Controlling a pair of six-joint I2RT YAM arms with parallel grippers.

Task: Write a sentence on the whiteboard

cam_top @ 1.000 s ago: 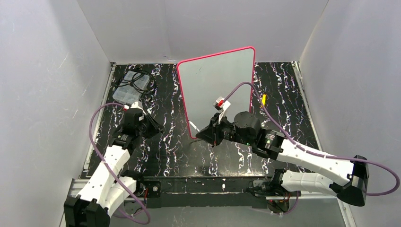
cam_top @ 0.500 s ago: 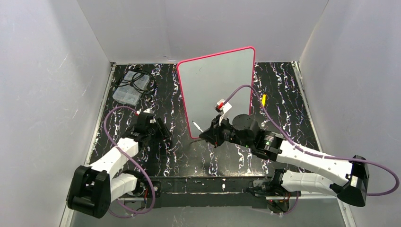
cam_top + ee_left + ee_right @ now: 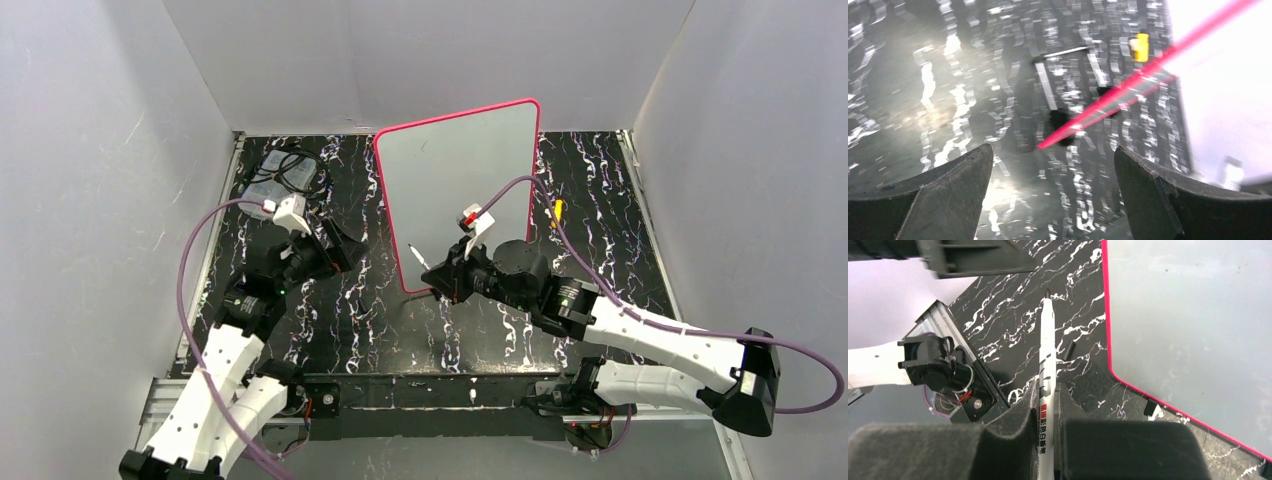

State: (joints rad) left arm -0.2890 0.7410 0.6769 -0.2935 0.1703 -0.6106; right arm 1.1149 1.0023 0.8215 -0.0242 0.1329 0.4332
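While the right gripper [image 3: 1048, 407] clamps a white marker [image 3: 1046, 355], its bare tip pointing past the left edge of the whiteboard [image 3: 1193, 325] standing upright on the worktop [image 3: 600, 200], no letters show, so writing seems unstarted; next the tip must swing onto the face. Beyond, the left gripper [image 3: 1053, 155] gapes wide, empty, near the frame's lower corner; a clear organiser box [image 3: 270, 190] lies well apart
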